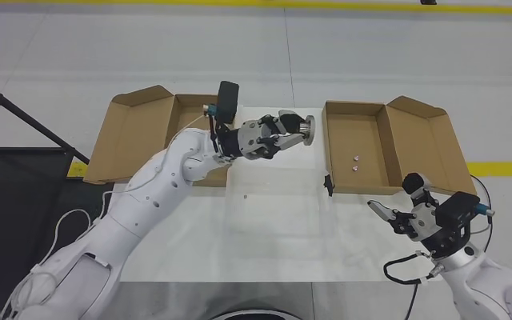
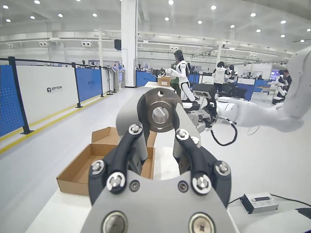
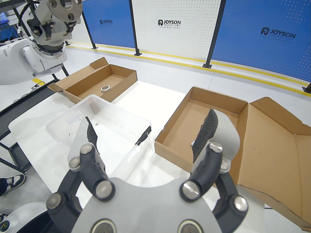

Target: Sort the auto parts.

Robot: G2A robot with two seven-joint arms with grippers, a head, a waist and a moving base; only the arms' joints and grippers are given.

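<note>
My left gripper [image 1: 293,133] is raised over the table's far middle, shut on a round metal flange [image 1: 308,130] with a centre bore and bolt holes. The left wrist view shows the flange [image 2: 159,115] clamped between the black fingers [image 2: 181,134], and it also appears raised in the right wrist view [image 3: 64,1]. My right gripper [image 1: 385,213] hangs open and empty over the near right of the table, just in front of the right cardboard box [image 1: 382,152]. That box holds two small parts [image 1: 354,163]. The left cardboard box [image 3: 80,83] holds a metal ring [image 3: 105,87].
A clear plastic bin [image 1: 276,188] stands in the middle of the table between the boxes, with a tiny part [image 1: 245,197] on its floor. Both boxes have open flaps spread outward. A grey power adapter [image 2: 261,202] with a cable lies near the table's edge.
</note>
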